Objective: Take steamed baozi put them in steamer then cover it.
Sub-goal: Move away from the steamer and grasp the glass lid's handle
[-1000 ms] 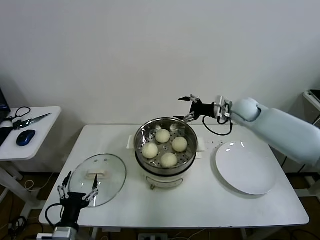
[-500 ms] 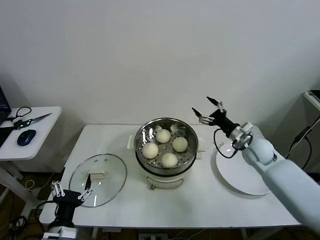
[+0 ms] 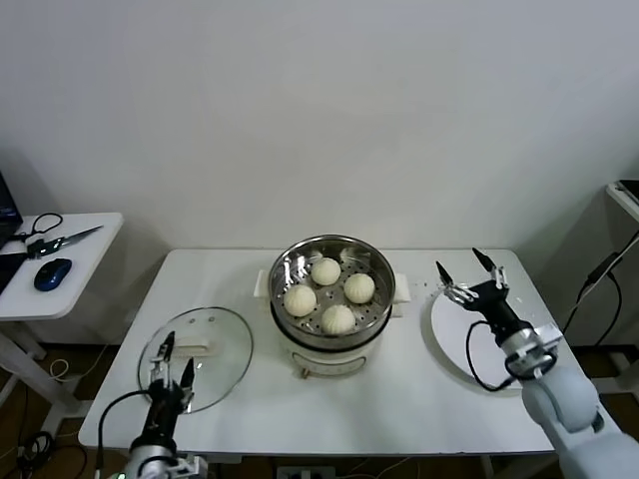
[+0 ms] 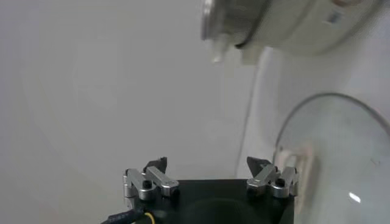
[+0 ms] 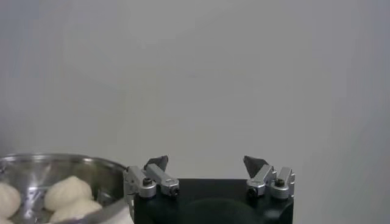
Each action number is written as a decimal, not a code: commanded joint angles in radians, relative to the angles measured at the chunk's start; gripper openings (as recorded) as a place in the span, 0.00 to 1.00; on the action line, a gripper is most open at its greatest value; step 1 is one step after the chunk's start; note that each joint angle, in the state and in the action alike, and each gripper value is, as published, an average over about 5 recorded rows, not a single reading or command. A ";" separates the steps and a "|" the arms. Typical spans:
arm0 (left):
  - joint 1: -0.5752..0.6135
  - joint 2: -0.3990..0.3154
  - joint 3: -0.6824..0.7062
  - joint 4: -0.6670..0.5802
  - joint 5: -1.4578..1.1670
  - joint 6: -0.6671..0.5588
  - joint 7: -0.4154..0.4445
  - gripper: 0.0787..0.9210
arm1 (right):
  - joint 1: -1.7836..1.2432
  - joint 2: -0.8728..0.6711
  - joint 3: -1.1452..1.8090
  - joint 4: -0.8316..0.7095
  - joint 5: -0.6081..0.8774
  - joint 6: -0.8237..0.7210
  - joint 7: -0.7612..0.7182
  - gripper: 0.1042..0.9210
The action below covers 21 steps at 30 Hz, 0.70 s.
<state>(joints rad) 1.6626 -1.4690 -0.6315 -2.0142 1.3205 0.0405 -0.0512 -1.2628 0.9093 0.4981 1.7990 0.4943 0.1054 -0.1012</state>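
- The four small round cream-white steamed baozi (image 3: 330, 294) sit on the perforated tray inside the round shiny stainless-steel steamer (image 3: 332, 302), which stands uncovered on its cream-white base at the middle of the white desk (image 3: 399, 414)
- In the right wrist view the pale buns show inside the steel rim of the steamer (image 5: 58, 182)
- The round clear glass cover (image 3: 197, 358) with its thin metal rim and cream-white loop handle lies flat on the desk, beside the steamer on the robot's left and apart from it
- The left claw (image 3: 171, 361) hovers over the near edge of the glass cover with its two fingers apart and nothing between them; the left wrist view shows the cover (image 4: 341, 158) and its handle off to the right, with only bare wall between the spread fingertips (image 4: 157, 164)
- The right claw (image 3: 469, 274) hangs above the round flat white plate (image 3: 454, 339) on the steamer's right, its fingers spread wide and holding nothing
- A small white side table (image 3: 70, 274) stands off to the left, carrying a blue computer mouse (image 3: 51, 273) and a pair of scissors (image 3: 55, 239)
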 commanded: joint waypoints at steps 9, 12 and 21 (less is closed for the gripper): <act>-0.246 0.025 0.024 0.379 0.329 0.042 -0.017 0.88 | -0.245 0.061 0.195 0.106 -0.090 -0.038 0.021 0.88; -0.277 0.038 0.011 0.412 0.311 0.046 -0.022 0.88 | -0.244 0.063 0.194 0.105 -0.102 -0.037 0.020 0.88; -0.346 0.054 0.016 0.459 0.286 0.047 -0.049 0.88 | -0.246 0.062 0.204 0.105 -0.129 -0.034 0.019 0.88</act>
<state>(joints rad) 1.4233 -1.4282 -0.6163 -1.6684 1.5842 0.0797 -0.0818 -1.4723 0.9642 0.6711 1.8879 0.3923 0.0754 -0.0852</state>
